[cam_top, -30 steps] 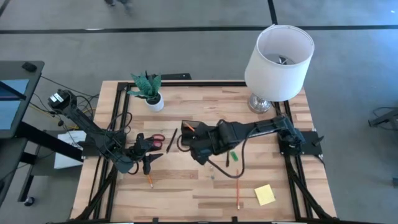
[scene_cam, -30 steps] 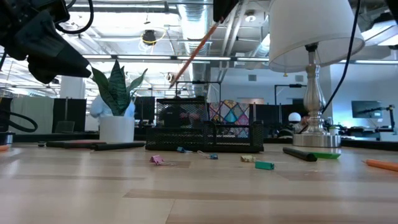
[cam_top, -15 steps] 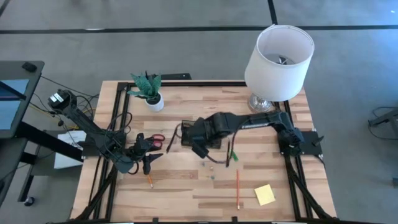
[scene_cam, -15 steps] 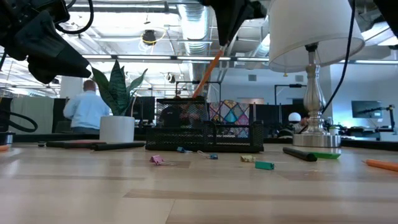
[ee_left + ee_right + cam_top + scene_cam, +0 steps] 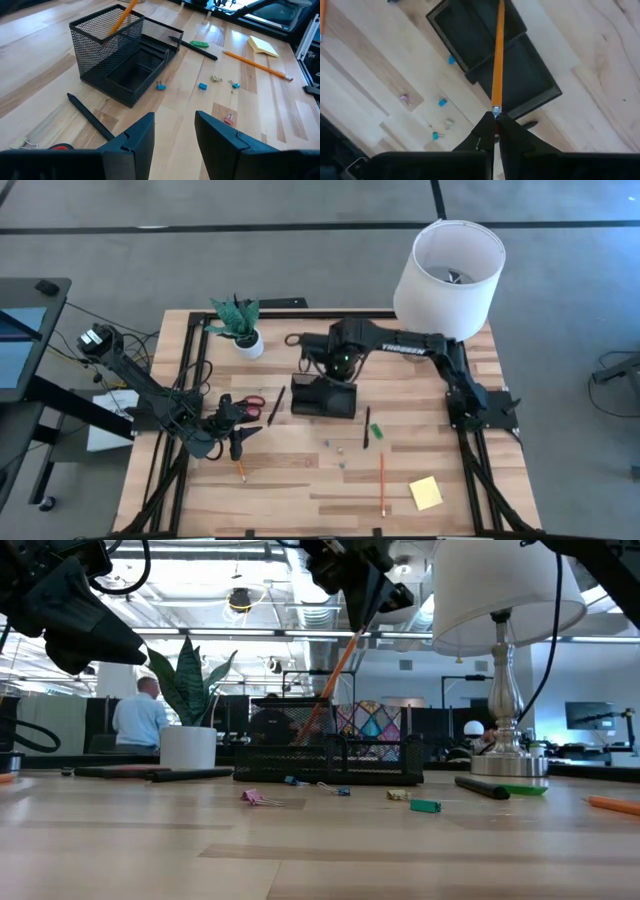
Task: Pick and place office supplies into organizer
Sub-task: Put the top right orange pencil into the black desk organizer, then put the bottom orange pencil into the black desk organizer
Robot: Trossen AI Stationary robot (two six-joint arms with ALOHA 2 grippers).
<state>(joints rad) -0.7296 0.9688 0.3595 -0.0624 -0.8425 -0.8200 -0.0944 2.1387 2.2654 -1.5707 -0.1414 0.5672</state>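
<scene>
right gripper (image 5: 495, 131): clamped on orange pencil (image 5: 497, 60) (tilted) | tip inside mesh organizer (image 5: 323, 398) | left gripper (image 5: 174, 131): fingers apart, empty, near scissors (image 5: 246, 404)

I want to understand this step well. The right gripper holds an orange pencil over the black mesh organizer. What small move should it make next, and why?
Probably open the right gripper. It is shut on the orange pencil, which leans with its lower end already inside the tall compartment of the mesh organizer. Once released, the pencil should rest against the mesh wall. The left gripper waits open near the red-handled scissors.
</scene>
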